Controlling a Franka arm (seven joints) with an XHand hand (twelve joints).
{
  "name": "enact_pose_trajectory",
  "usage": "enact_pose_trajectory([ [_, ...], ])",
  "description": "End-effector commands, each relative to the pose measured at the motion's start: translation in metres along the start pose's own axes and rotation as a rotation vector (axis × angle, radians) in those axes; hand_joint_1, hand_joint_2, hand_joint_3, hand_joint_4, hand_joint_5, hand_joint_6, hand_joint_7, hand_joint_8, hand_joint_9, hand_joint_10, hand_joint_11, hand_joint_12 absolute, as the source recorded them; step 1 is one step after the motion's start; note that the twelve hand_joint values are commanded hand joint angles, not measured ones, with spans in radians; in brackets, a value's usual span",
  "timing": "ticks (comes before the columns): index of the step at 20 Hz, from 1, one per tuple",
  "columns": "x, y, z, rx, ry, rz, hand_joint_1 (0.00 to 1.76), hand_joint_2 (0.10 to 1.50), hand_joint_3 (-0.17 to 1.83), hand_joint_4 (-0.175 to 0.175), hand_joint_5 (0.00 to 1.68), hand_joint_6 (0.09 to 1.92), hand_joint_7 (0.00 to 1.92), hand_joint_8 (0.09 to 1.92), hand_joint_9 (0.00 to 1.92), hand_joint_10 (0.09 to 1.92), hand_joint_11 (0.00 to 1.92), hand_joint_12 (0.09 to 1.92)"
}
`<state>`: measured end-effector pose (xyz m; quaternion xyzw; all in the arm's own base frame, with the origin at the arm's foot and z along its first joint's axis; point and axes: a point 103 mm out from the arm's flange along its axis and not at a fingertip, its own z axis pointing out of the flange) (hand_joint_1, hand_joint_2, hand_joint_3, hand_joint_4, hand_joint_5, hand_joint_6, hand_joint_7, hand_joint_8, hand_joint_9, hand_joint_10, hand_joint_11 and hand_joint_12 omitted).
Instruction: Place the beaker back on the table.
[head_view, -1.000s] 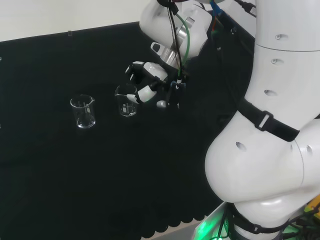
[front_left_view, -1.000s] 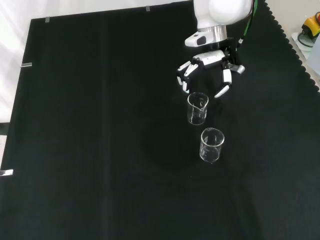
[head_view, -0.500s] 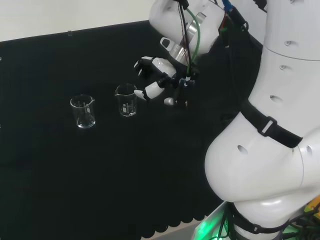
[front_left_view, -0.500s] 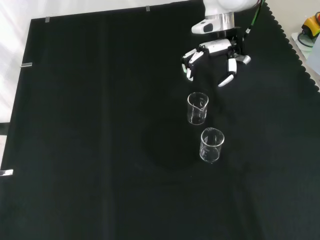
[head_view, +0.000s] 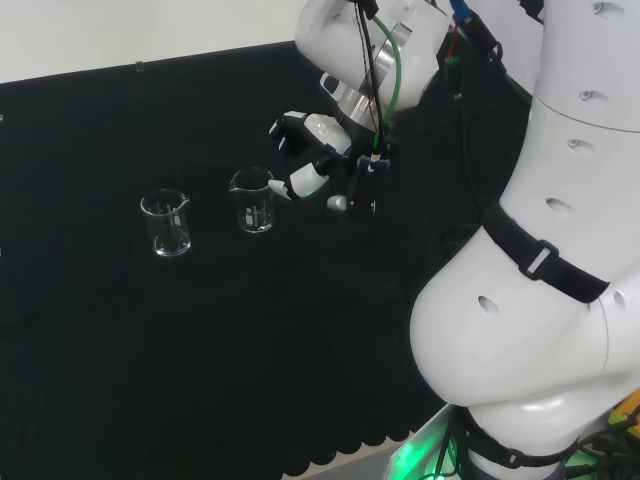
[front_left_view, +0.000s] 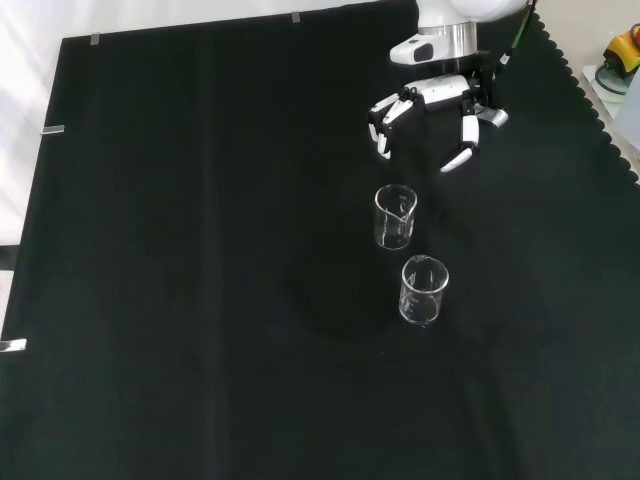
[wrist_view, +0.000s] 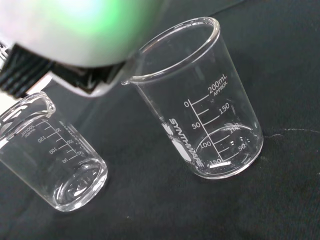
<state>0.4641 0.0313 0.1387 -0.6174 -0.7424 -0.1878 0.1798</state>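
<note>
Two beakers of clear, glossy glass, the nearer beaker (wrist_view: 200, 100) and the farther beaker (wrist_view: 50, 155) both smooth-walled with white printed marks, stand on a matt black woven cloth (front_left_view: 200, 250), while the hand (front_left_view: 440, 95) shows shiny black and white plastic shells.

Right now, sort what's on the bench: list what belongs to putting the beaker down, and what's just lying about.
Job:
- nearer beaker, upright on the black cloth, just below the hand
- hand, open, clear of it

Lying about:
- second beaker, standing apart from the first
</note>
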Motion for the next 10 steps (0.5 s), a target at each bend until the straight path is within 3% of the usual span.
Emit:
enact_pose_trajectory([
  [1, 0.002, 0.000, -0.002, -0.005, -0.003, 0.011, 0.94, 0.31, 0.96, -0.089, 0.40, 0.73, 0.66, 0.72, 0.68, 0.69, 0.20, 1.36],
  [10, 0.001, -0.005, -0.026, -0.026, 0.005, 0.020, 0.94, 0.32, 0.96, -0.091, 0.40, 0.72, 0.66, 0.72, 0.68, 0.69, 0.20, 1.36],
])
